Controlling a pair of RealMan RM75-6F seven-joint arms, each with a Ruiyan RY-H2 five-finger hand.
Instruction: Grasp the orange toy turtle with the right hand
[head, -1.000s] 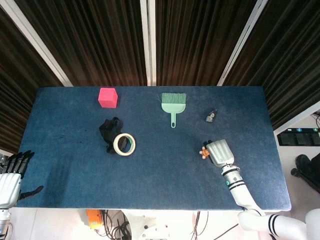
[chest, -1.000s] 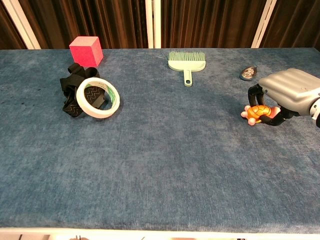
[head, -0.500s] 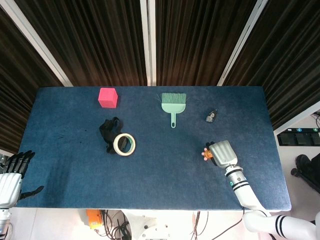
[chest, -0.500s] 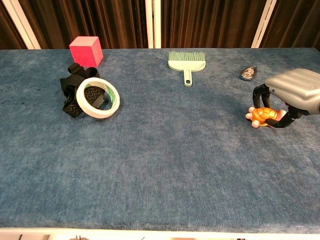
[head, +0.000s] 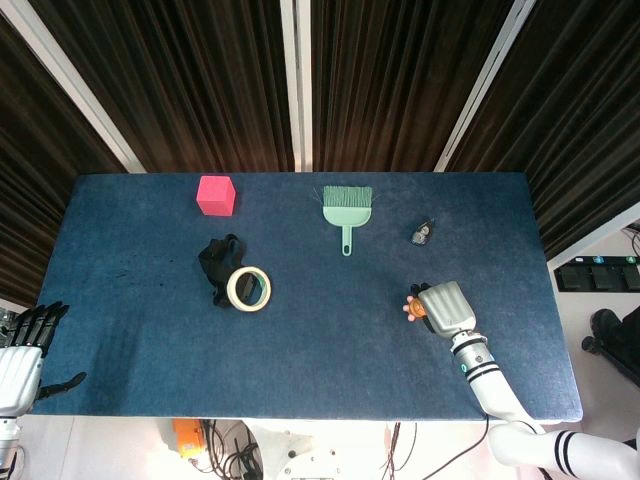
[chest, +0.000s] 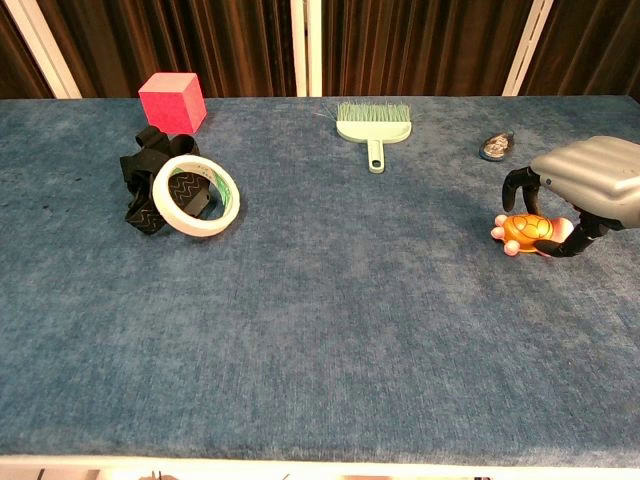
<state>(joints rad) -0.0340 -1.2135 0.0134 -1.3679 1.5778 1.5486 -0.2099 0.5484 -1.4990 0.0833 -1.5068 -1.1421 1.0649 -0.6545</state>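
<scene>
Fingers (chest: 516, 185) of right hand (chest: 590, 180) curl down around orange toy turtle (chest: 522, 231), black tips at both sides of the shell; looks like contact, grip not clearly tight. Turtle sits on blue table (chest: 330, 330), not lifted, at about 4 o'clock of the tabletop in head view. Reach done, closing underway; firm grasp and lift left, by my read. Small dark item (chest: 496, 146) at 12 o'clock of turtle, green brush (chest: 372, 125) at 10. Left hand (head: 25, 345) spread, off table at 8 o'clock.
</scene>
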